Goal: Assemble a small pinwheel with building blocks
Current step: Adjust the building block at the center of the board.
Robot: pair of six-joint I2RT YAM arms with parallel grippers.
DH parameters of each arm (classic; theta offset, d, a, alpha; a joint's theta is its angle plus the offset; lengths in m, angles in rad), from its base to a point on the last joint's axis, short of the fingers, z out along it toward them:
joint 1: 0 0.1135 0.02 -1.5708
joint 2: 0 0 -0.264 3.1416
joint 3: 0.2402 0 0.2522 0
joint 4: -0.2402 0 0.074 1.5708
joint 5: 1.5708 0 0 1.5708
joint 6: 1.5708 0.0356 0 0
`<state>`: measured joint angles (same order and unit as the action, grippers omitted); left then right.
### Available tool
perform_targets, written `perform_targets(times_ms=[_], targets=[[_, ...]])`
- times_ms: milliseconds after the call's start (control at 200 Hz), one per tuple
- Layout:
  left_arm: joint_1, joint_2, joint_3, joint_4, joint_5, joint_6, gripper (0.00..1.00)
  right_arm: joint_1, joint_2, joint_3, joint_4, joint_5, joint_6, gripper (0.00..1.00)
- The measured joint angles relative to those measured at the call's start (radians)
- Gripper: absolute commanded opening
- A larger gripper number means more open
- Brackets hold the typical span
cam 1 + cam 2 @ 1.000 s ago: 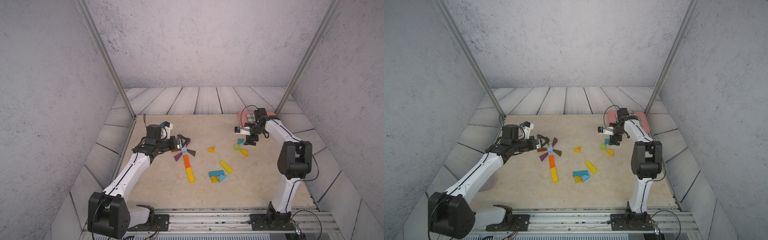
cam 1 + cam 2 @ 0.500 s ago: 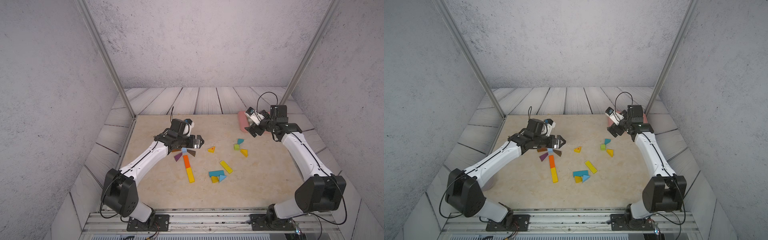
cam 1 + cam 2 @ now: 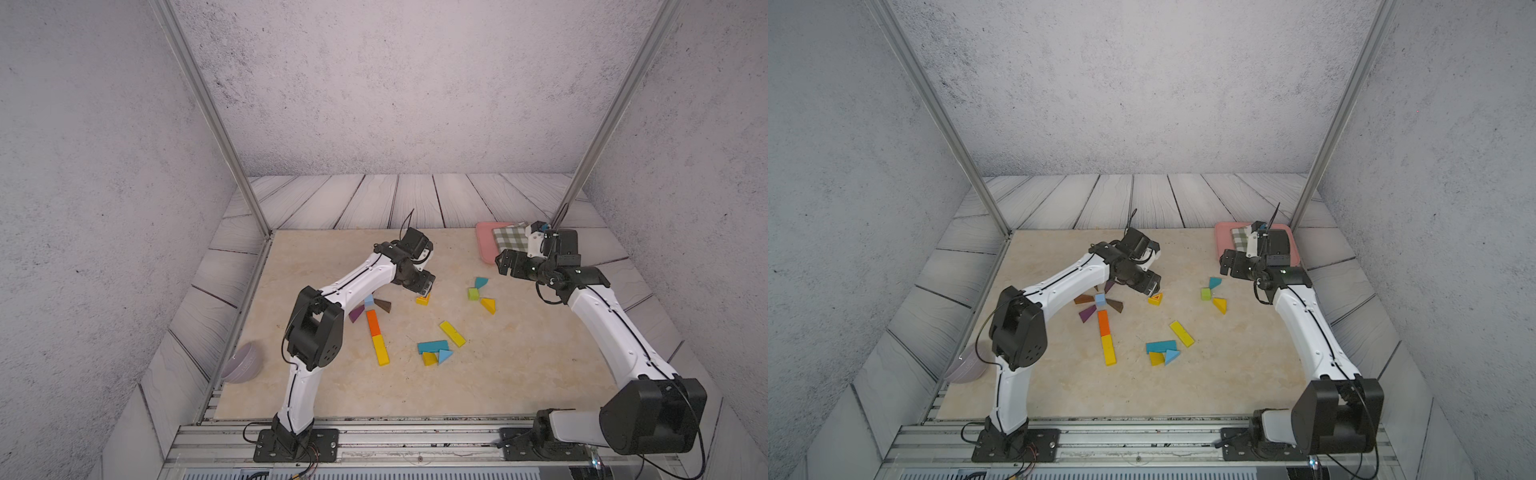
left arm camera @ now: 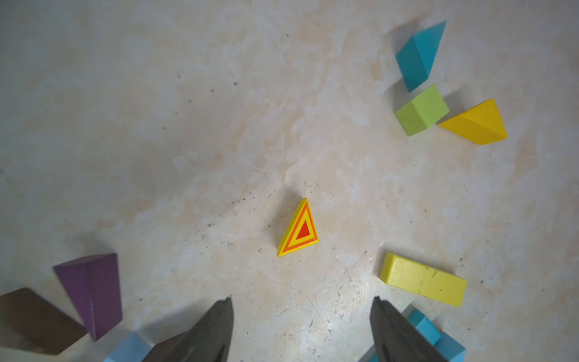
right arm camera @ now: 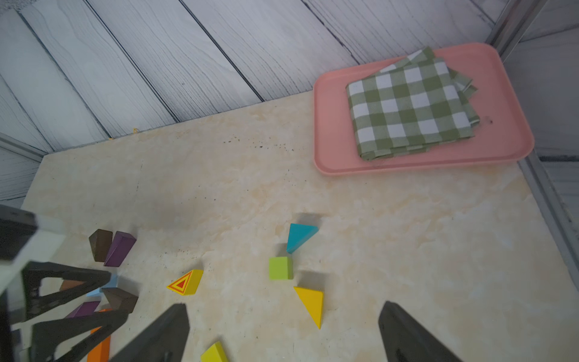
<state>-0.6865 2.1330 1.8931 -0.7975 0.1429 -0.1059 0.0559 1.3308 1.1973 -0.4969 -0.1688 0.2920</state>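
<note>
Red-banded yellow triangle block [image 4: 298,230]

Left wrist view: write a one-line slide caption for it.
Open-jawed left gripper faces a striped yellow triangle block lying untouched on the beige tabletop.

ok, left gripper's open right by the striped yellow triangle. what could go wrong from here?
1. The striped yellow triangle is small with sloping sides; the open left gripper might pinch it off-centre and pop or tip it.
2. The purple wedge and light-blue cube, already laid out, lie close beside that gripper; carrying the triangle over could nudge them out of place.
</note>
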Motion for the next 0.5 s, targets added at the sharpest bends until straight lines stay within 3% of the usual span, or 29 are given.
perform_targets(times_ms=[310,500], targets=[[-0.052,0.185,0.134,-0.145,-0.080,0.062,0.66,0.000,-0.047,-0.119,0.007,-0.031,0.053,0.99],[-0.056,0.206,0.136,-0.139,-0.084,0.116,0.54,-0.001,-0.068,-0.130,0.014,-0.039,0.052,0.99]])
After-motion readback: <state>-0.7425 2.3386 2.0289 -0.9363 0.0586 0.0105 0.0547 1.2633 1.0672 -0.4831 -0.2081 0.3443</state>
